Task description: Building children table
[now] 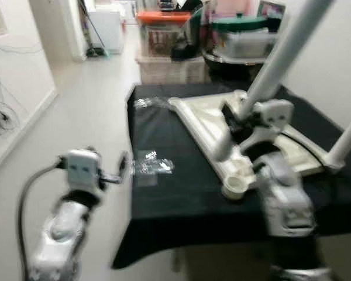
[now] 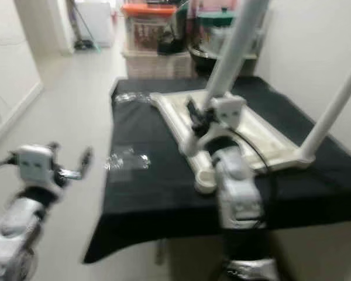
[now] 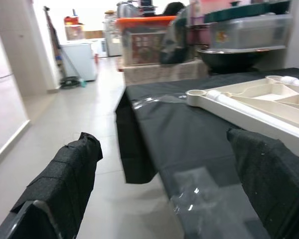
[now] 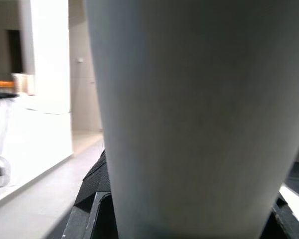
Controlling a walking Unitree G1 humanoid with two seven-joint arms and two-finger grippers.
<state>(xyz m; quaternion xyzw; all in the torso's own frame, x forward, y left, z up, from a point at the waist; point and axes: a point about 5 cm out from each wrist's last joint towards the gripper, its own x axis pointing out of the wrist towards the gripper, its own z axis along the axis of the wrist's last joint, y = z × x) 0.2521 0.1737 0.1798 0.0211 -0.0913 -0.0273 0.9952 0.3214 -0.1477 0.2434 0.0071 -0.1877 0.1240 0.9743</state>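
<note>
The right gripper (image 1: 237, 120) is closed around a white table leg (image 1: 278, 55) near its lower end; in the right wrist view this leg (image 4: 194, 114) stands very close between the two black fingers (image 4: 89, 199), one on each side of it. The leg rises tilted, up and away from the cream table top (image 1: 207, 126), which lies upside down on the black cloth (image 1: 169, 199). A second white leg (image 1: 348, 140) stands already in the near right corner of the table top, also leaning. At the corner of the table top nearest to the robot there is a round socket (image 1: 235, 186) with nothing in it, just beside the right forearm.

The left gripper (image 1: 124, 164) hovers in the air beside the left edge of the black cloth, at about the height of the cloth, and holds nothing. Its fingers (image 3: 65, 174) are wide apart — the left wrist view shows the floor and the cloth edge between them. Near this gripper, on the cloth, lies a piece of clear plastic wrap (image 1: 152, 165); another crumpled clear piece (image 1: 149, 103) lies at the far left corner of the cloth, close to the far corner of the table top.

Behind the cloth stand storage boxes — one with an orange lid (image 1: 162, 16) and one with a green lid (image 1: 241, 23). The light floor (image 1: 88, 117) runs along the left side of the cloth toward a white appliance (image 3: 79, 59). The head views are somewhat blurred.
</note>
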